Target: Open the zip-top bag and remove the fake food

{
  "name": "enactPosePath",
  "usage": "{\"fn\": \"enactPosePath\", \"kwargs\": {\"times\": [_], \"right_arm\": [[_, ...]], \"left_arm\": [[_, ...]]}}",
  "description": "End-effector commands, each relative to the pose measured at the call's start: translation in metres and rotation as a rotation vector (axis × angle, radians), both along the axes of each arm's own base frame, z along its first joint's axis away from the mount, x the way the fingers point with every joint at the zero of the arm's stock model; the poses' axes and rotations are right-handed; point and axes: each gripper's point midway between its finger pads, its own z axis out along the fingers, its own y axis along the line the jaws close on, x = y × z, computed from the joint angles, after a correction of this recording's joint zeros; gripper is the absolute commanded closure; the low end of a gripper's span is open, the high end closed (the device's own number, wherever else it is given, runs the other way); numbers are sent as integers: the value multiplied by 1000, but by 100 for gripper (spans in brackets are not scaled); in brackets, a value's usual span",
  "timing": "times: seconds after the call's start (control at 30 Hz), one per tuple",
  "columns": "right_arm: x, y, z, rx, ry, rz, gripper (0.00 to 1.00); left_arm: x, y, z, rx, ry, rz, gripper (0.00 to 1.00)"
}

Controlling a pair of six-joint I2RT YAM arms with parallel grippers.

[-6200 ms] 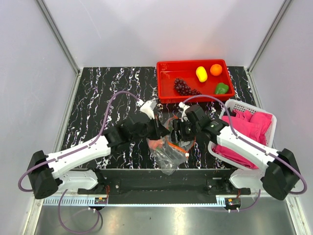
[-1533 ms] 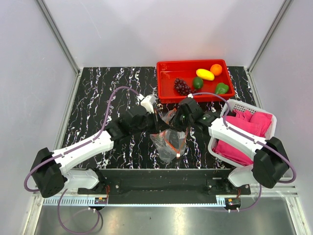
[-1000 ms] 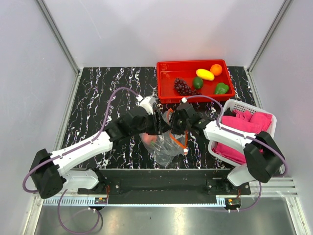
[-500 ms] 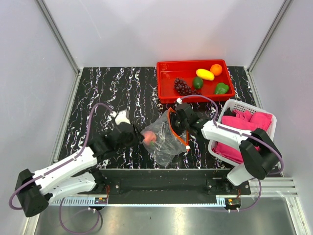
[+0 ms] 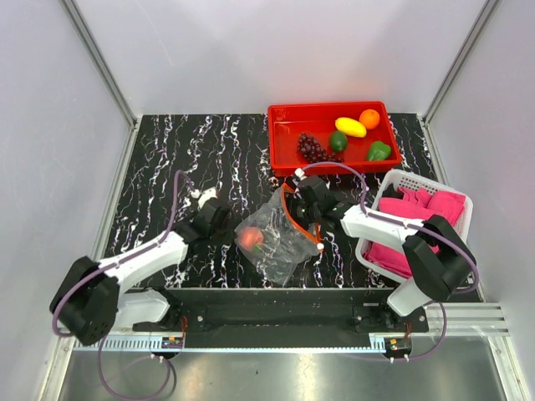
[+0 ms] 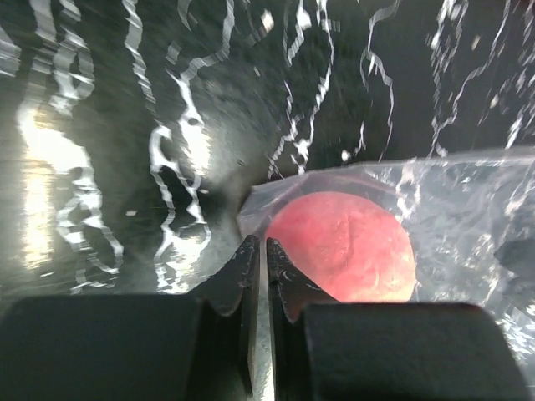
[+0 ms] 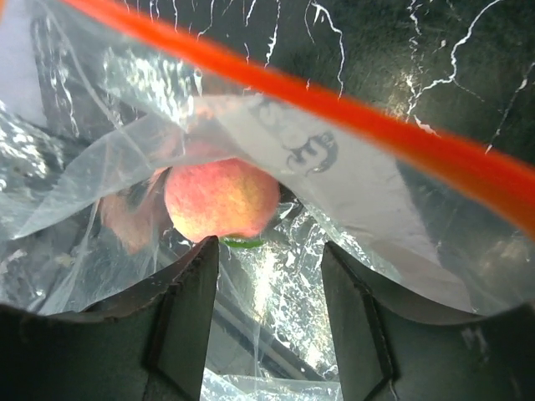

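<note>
One fake food piece (image 7: 221, 200): pink-red ball, inside zip-top bag (image 5: 280, 251), middle of worktop (image 5: 184, 159).
Step advice: pin bag corner down, reach through mouth under orange strip (image 7: 376, 138), close squarely on ball.
Right gripper (image 7: 269, 249): spread; ball ahead, beyond its fingertips and off to the left.
Left gripper (image 6: 261, 244): pressed together at bag's left corner; film caught or not, unclear.

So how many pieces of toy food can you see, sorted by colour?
Orange: 1, orange ball
Yellow: 1, yellow fruit
Green: 2, round fruit, pepper
Purple: 1, grapes
Pink-red: 1, peach inside zip-top bag
Total: 6
</note>
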Motion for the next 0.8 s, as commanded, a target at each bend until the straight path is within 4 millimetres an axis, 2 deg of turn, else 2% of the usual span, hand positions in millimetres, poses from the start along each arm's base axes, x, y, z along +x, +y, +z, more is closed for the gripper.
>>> {"fn": "enactPosePath", "kwargs": {"times": [0.0, 0.27, 0.53, 0.63, 0.77], "right_arm": [[5, 17, 9, 49, -38, 57, 39], [6, 32, -3, 90, -6, 101, 30], [-4, 42, -11, 163, 49, 135, 20], [-14, 43, -14, 201, 83, 155, 15], [-24, 34, -17, 181, 79, 173, 9]], "left_arm": [[14, -35, 14, -137, -47, -87, 91], [19, -55, 7, -197, -35, -123, 92], [16, -68, -7, -213, 0, -149, 92], [16, -72, -10, -213, 5, -159, 92], [15, -71, -12, -207, 6, -161, 92]]}}
